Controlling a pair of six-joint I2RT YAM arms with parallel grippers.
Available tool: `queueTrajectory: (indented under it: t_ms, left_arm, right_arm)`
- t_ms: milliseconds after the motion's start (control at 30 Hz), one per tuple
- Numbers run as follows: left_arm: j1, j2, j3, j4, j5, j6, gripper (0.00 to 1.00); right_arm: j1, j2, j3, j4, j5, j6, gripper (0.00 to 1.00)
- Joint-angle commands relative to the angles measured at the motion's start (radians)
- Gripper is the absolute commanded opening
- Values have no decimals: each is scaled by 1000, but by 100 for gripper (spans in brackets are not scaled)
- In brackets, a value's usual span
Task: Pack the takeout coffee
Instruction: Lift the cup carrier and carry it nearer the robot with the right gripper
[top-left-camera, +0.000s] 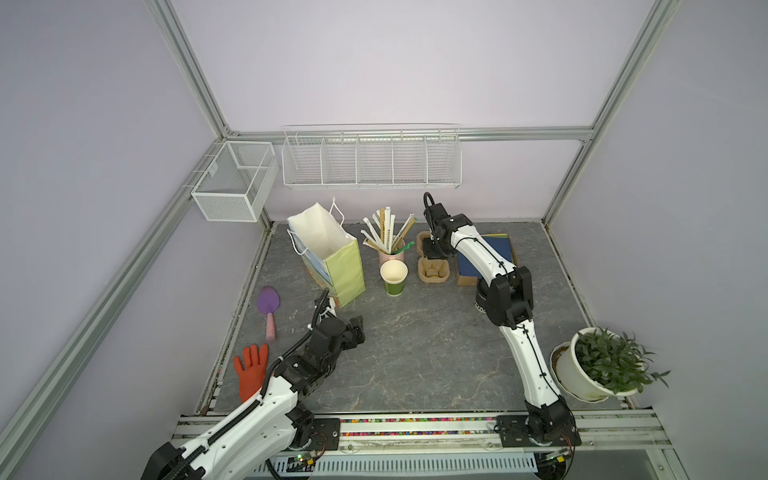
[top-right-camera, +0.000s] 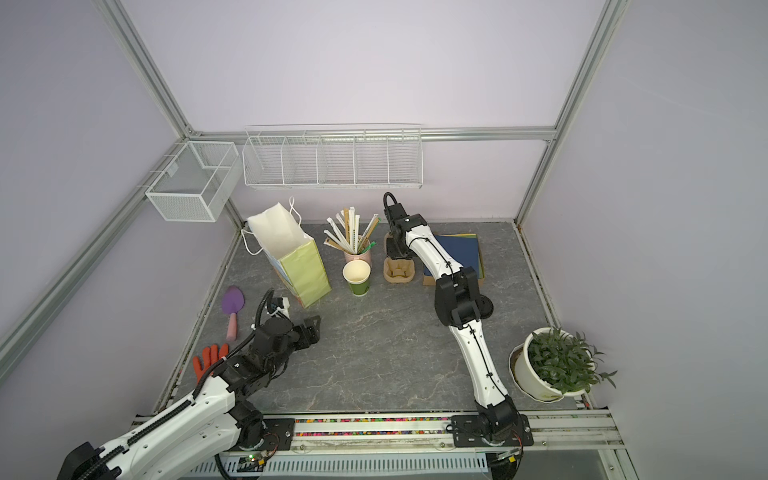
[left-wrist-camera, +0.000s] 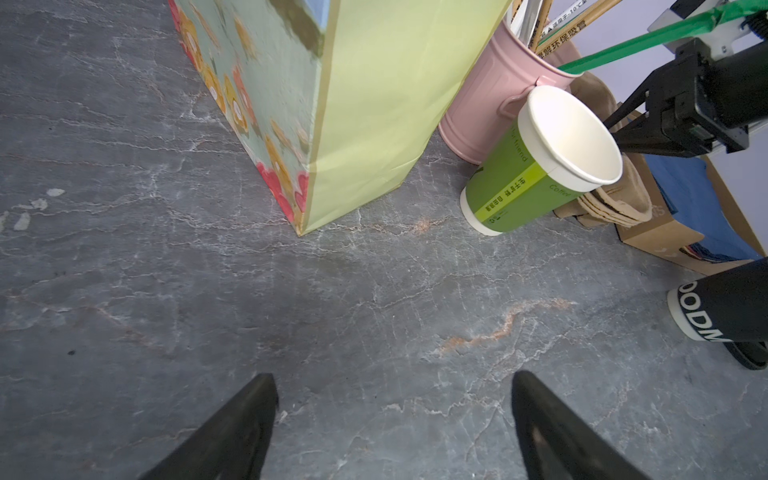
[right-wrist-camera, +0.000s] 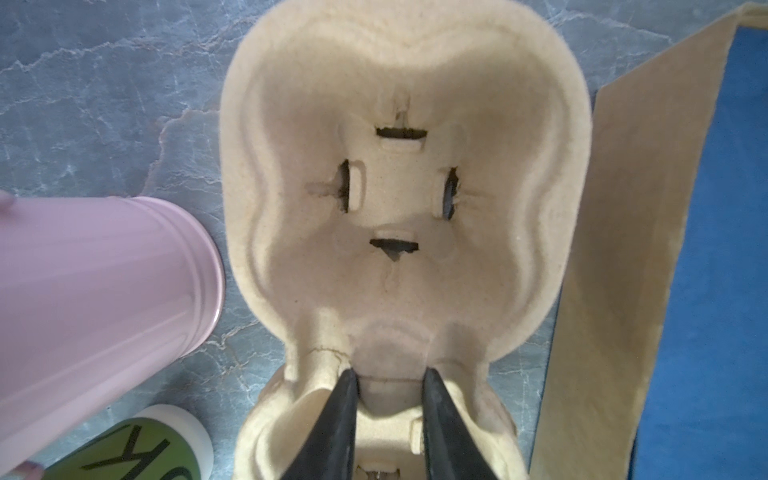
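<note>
I judge this is the carrier step: my right claw (right-wrist-camera: 390, 374) straddles the middle ridge of the beige moulded-pulp cup carriers (right-wrist-camera: 399, 187), but I cannot tell if it grips. My left claw (left-wrist-camera: 392, 376) is released. The black paper coffee cup (left-wrist-camera: 723, 307) is near the carriers, half hidden by my right arm. Next move needs a firm pinch and a level lift. I count one black cup, one green paper cup (left-wrist-camera: 523, 187) and a stack of carriers.

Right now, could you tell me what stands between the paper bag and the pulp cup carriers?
The green cup and the pink straw holder, in both top views.

Left claw (left-wrist-camera: 392, 375) agape, right claw (right-wrist-camera: 390, 370) narrow
</note>
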Motion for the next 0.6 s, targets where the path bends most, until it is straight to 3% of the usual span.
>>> queueTrajectory:
  t_ms: [0, 567]
  left_arm:
    - [1, 2, 21, 13, 5, 17, 89]
    - [1, 1, 23, 12, 10, 21, 88]
  right_arm:
    - [9, -75, -22, 9, 2, 7, 28]
    - [25, -209, -57, -45, 28, 4, 28]
